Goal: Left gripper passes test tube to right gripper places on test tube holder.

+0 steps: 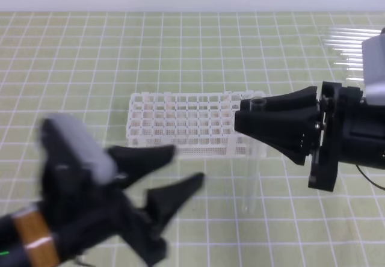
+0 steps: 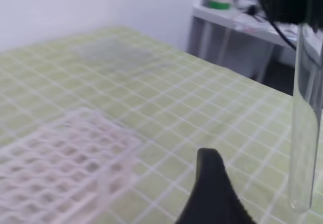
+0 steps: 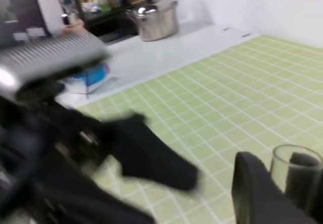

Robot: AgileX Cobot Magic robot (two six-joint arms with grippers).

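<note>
My right gripper (image 1: pixel 245 121) comes in from the right and is shut on the upper end of the test tube (image 1: pixel 252 165). The clear tube hangs upright just in front of the right end of the white test tube holder (image 1: pixel 180 121), its round bottom a little above the mat. My left gripper (image 1: pixel 187 166) is at the lower left, blurred, its fingers spread open and empty, apart from the tube. In the left wrist view the test tube (image 2: pixel 304 123) stands at the right edge, clear of my one visible finger (image 2: pixel 213 183). The right wrist view shows the tube's rim (image 3: pixel 295 158) between my fingers (image 3: pixel 255 188).
A batch of like clear tubes (image 1: pixel 352 46) lies at the back right of the green gridded mat (image 1: pixel 90 68). In the left wrist view the holder (image 2: pixel 55 158) is blurred at the lower left. Shelves and a steel pot (image 3: pixel 154 17) stand beyond the table.
</note>
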